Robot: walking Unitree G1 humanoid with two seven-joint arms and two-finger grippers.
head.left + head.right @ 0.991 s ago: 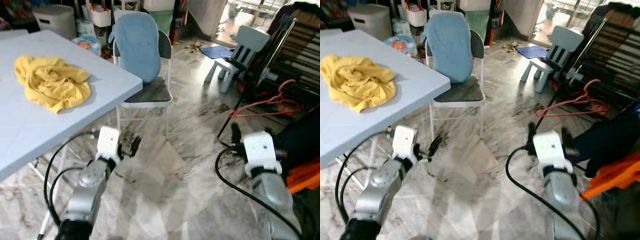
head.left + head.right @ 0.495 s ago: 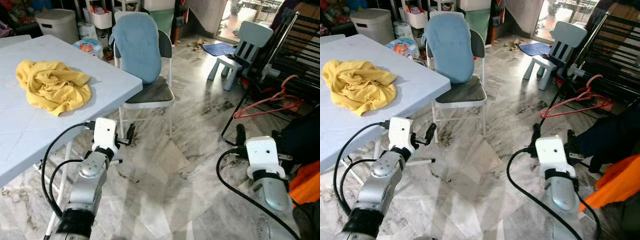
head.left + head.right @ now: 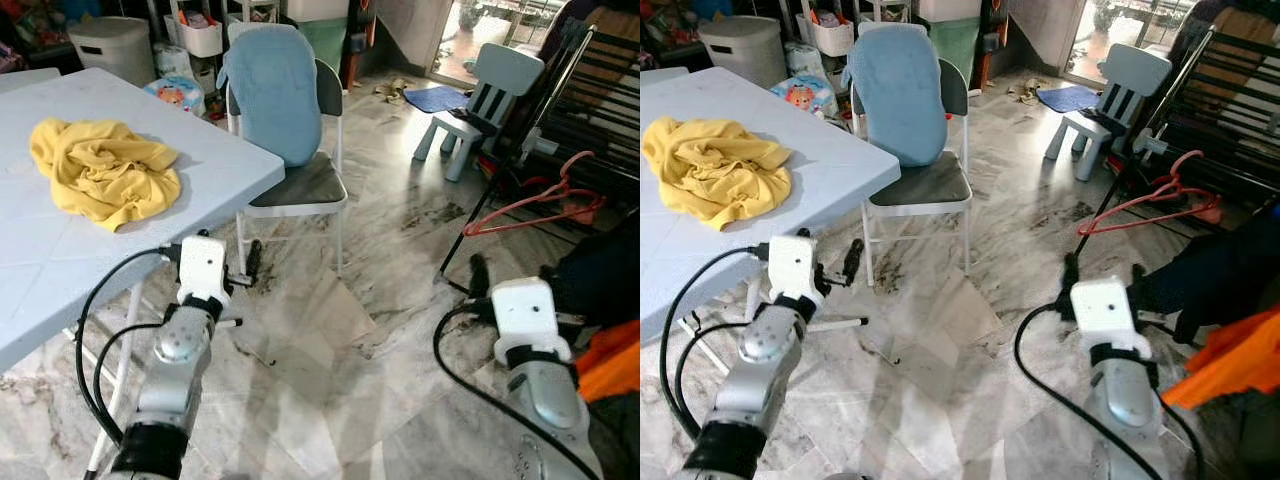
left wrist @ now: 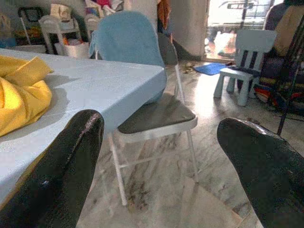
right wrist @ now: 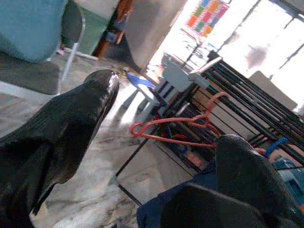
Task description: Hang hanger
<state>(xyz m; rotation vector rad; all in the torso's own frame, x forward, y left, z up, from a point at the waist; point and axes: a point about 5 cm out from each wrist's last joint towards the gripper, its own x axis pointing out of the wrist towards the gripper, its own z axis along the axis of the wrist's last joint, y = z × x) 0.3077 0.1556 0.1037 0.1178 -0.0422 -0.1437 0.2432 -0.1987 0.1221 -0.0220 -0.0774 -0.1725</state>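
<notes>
Progress: you're hanging nothing yet; pink hanger (image 3: 1160, 200) ungrasped, ahead of R gripper (image 3: 1102, 270).
R gripper: fingers apart, empty.
L gripper (image 3: 247, 266): fingers apart, empty.

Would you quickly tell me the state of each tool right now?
Left tool: open, empty, by the table.
Right tool: open, empty, facing the hanger.

Our head cams look fwd and down from above; both share the tabletop (image 3: 150, 130) at left, chair (image 3: 290, 110) and rack (image 3: 1200, 110) far right. Left wrist cam sits low, close to the tabletop edge; right wrist cam faces the rack.
</notes>
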